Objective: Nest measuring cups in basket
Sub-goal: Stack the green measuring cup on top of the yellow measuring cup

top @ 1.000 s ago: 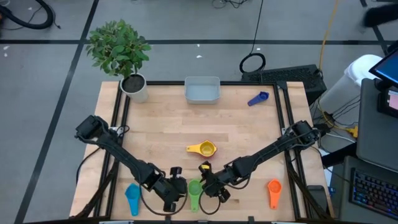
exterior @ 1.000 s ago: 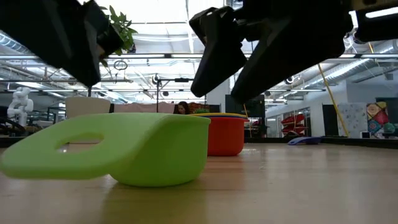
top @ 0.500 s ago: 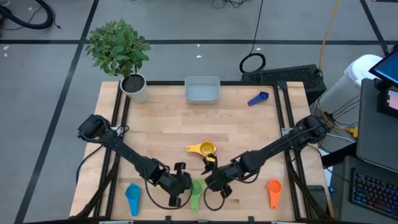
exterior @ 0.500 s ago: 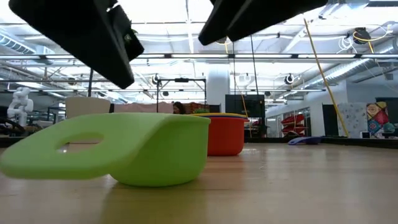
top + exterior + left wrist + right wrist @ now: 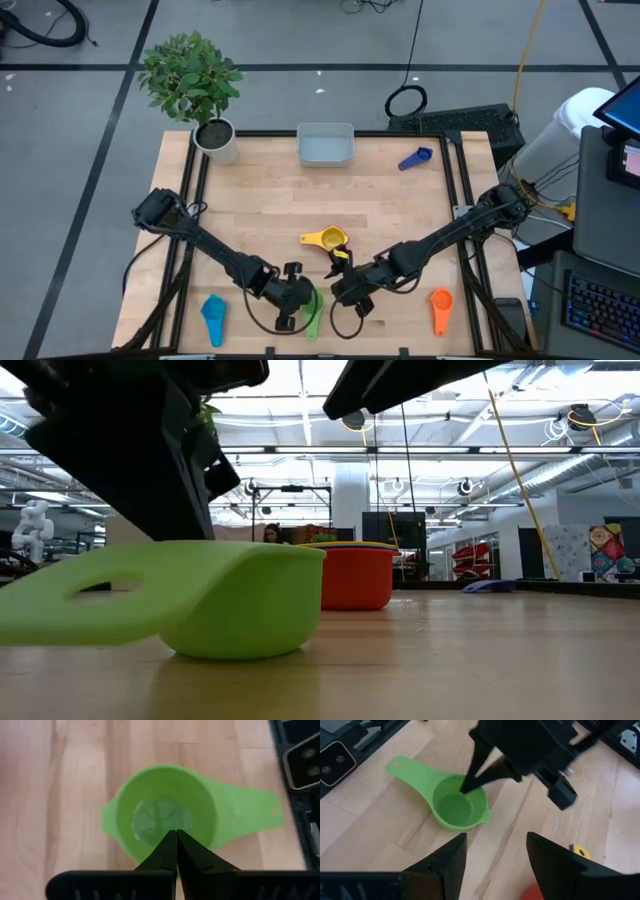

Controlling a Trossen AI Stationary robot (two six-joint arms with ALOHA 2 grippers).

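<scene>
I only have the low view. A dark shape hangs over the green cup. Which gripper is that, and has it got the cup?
Observer: That is the left gripper, shut over the green cup but not holding it.
Operator: And the right one?
Observer: The right gripper is open, a little way off from the cup, with nothing between its fingers.
Operator: Anything in the basket?
Observer: No. The basket sits at the table's far edge with no cups in it.

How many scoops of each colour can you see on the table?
green measuring cup: 1
red measuring cup: 1
yellow measuring cup: 1
orange measuring cup: 1
light blue measuring cup: 1
dark blue measuring cup: 1
Total in plain sight: 6
</scene>
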